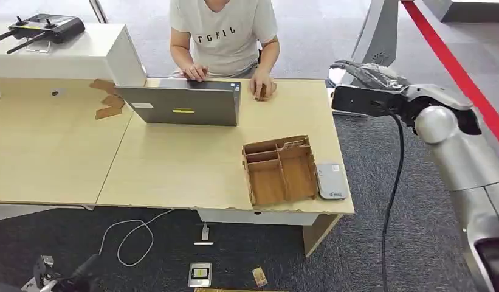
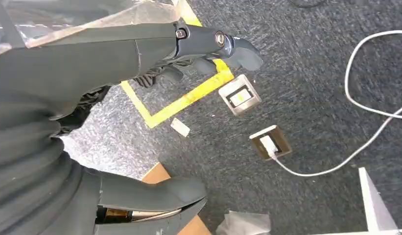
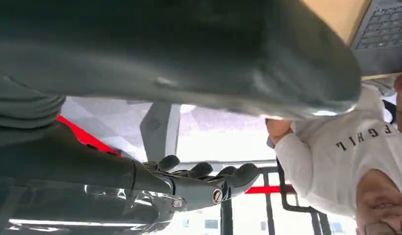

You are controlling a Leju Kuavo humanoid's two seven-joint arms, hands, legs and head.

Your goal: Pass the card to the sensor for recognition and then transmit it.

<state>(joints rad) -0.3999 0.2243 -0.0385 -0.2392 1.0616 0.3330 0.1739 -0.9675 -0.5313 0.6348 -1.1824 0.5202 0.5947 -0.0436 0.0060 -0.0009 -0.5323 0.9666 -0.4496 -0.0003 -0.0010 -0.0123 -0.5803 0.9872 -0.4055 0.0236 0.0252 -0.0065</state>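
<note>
Wood tray: a brown tray (image 1: 279, 172) with dividers sits on the near right part of the pale table (image 1: 174, 170), close to its near edge.
Sensor: a small flat white-and-grey sensor (image 1: 331, 180) lies just right of the tray, almost touching it, at the table's right edge.
Card: I cannot pick it out with certainty. Thin pale slips (image 1: 292, 145) stand in the tray's far compartment and one of them may be the card. Too small to read its face or colour.
Right hand: the right hand (image 1: 369, 75) is raised beyond the table's far right corner, well apart from tray and sensor. In the right wrist view its fingers (image 3: 208, 176) are stretched out, apart from the thumb, with nothing between them.
Left hand: the left hand (image 2: 154, 49) hangs low over dark carpet, fingers and thumb wide apart, holding nothing.
Step in hand: judged from both hands being bare, the card is not yet picked up, so this is the start of the reach.
Next move: the right hand likely has to come near and left, down to the tray's far compartment, and pinch a thin upright slip by its top edge without pushing the tray into the sensor.
Person: someone in a pale T-shirt (image 1: 224, 30) sits at the far side, hands by a grey laptop (image 1: 186, 103), probably the one to receive the card.
</note>
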